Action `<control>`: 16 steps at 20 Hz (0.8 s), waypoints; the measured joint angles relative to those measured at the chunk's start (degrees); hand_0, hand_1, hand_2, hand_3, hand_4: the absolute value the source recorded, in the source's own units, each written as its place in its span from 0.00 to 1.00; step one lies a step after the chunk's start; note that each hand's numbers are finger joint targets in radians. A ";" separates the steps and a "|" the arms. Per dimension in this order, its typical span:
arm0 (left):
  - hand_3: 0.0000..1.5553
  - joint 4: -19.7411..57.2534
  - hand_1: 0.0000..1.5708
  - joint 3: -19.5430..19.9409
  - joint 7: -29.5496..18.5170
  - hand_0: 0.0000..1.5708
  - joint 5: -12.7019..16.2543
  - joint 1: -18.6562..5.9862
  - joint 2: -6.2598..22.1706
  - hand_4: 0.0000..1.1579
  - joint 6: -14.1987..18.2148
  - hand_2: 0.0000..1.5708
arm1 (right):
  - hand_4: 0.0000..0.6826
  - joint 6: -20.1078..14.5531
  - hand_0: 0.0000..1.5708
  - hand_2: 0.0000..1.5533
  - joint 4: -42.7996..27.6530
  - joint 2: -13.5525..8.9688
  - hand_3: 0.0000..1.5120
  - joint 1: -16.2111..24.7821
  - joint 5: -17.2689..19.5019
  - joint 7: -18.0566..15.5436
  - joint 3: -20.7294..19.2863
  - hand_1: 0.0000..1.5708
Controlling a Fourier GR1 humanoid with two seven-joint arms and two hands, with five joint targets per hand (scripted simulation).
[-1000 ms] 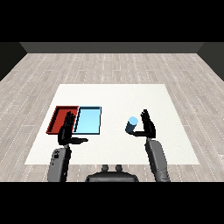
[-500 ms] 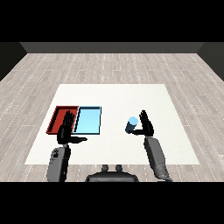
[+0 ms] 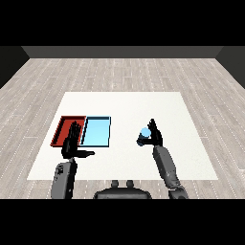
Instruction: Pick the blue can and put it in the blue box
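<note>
The right hand [image 3: 155, 136] is at the can [image 3: 143, 136], right of the bench's middle, fingers spread, not yet curled round it. Next: close, lift, carry left to the blue tray [image 3: 97, 132]. The left hand [image 3: 72, 146] idles, fingers straight.

Even, fairly bright light on the white table [image 3: 124, 103] (no glare), with dimmer surroundings.
</note>
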 measured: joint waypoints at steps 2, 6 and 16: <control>0.00 0.74 0.00 0.65 -0.27 0.00 0.36 -0.51 0.39 0.00 -0.31 0.00 | 0.00 -1.05 0.00 0.00 1.75 0.27 0.00 -1.06 -0.78 -0.39 1.08 0.00; 0.00 1.24 0.00 1.17 0.05 0.00 0.60 -1.12 0.58 0.00 -0.24 0.00 | 0.00 -1.63 0.00 0.00 2.46 0.34 0.00 -1.62 -1.02 -0.85 1.90 0.00; 0.00 0.90 0.00 1.46 -0.04 0.00 0.75 -1.07 0.79 0.00 -0.47 0.00 | 0.86 -10.68 0.98 0.96 7.52 0.41 0.95 -5.65 -1.25 -3.81 2.24 0.98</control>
